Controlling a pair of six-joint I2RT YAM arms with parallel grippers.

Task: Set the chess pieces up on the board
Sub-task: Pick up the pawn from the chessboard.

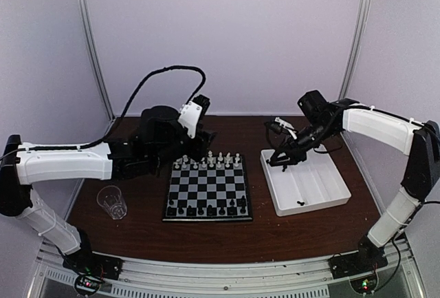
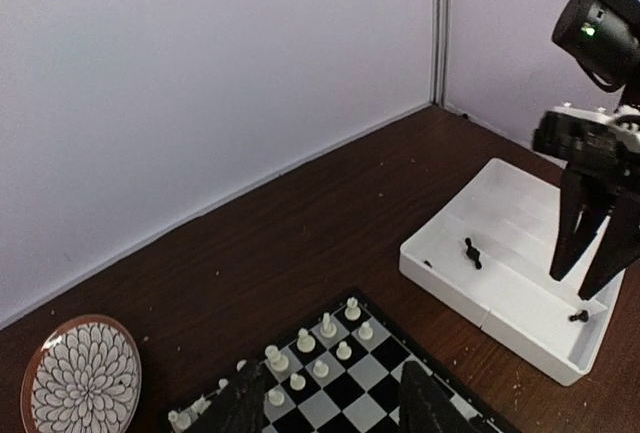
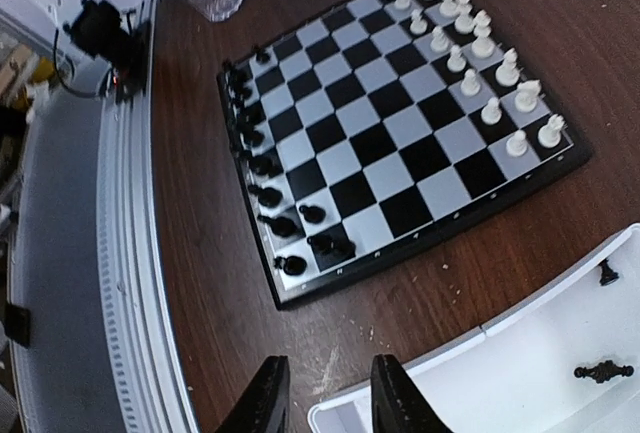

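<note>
Your right gripper [image 3: 325, 378] hangs over the board-side edge of the white tray [image 3: 560, 343], fingers apart and empty. Three black chess pieces [image 3: 603, 371] lie in the tray off to its side. Your left gripper [image 2: 330, 383] is also spread, hovering above the white chess pieces [image 2: 305, 341] on the board [image 2: 385, 361] — black ones line the edge farthest from it.

Left arm [image 1: 69, 160] stretched rightward, elbow low, wrist raised; left gripper [image 2: 335, 408] tilted down, jaws apart. Right arm [image 1: 385, 129] folded inward; right gripper [image 3: 325, 398] pointing down, jaws apart.
</note>
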